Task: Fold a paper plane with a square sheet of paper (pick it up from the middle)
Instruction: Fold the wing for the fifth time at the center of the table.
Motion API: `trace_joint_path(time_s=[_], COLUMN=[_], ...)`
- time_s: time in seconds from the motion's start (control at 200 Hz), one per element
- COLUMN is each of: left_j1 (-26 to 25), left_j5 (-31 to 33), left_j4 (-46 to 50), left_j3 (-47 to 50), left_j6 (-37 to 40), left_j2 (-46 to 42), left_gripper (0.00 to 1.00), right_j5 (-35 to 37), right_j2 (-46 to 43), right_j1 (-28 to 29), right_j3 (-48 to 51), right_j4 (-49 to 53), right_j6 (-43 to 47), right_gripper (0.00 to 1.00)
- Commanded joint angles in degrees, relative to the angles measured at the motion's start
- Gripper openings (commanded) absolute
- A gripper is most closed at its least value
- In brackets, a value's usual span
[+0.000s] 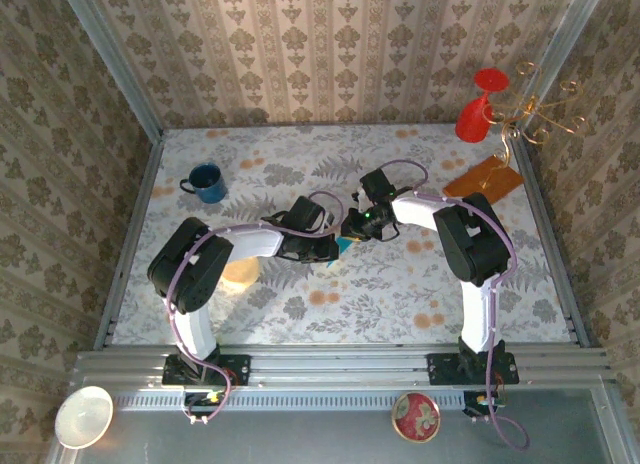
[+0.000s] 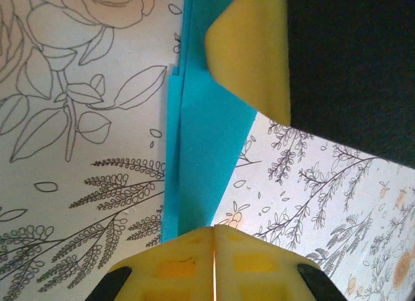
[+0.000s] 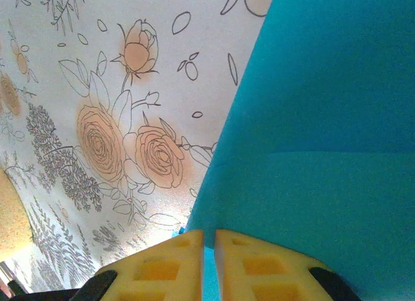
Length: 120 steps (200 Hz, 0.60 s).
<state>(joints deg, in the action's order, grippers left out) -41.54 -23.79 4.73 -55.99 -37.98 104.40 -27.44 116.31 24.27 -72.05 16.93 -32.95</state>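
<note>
Both left claw (image 2: 213, 235) and right claw (image 3: 209, 241) pinch the folded teal paper (image 2: 201, 139).

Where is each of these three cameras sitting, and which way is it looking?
Top external: fixed above and behind the arms, looking down on the table; the left arm and right arm show, bases at the bottom.
Left wrist: rides the left arm, looking past the left pincer, at the bottom edge, onto the folded teal paper.
Right wrist: rides the right arm, looking past the right pincer at that paper, close up.
Shared: both wrist views show that paper on the flowered table.
</note>
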Motion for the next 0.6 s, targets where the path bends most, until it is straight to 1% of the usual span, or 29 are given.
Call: trace_joint_path(time_s=[0.0, 0.21, 0.595], left_j1=[0.17, 0.18, 1.02], left_j5=[-0.46, 0.15, 0.34], left_j4=[2.54, 4.21, 3.96], left_j3=[1.23, 1.50, 2.89], left_j6=[-0.73, -0.31, -0.09], left_j2=[-1.13, -0.04, 1.62], left_gripper=[0.09, 0.09, 0.08], right_j5=[3.66, 4.06, 6.42], right_j2=[3.17, 3.97, 5.63], right_j1=[0.16, 0.16, 0.19], right_j3=[0.11, -0.35, -0.42], right_j4=[4.68, 5.29, 8.76], right_j6=[1.22, 1.22, 2.61], right_gripper=[0.17, 0.17, 0.17])
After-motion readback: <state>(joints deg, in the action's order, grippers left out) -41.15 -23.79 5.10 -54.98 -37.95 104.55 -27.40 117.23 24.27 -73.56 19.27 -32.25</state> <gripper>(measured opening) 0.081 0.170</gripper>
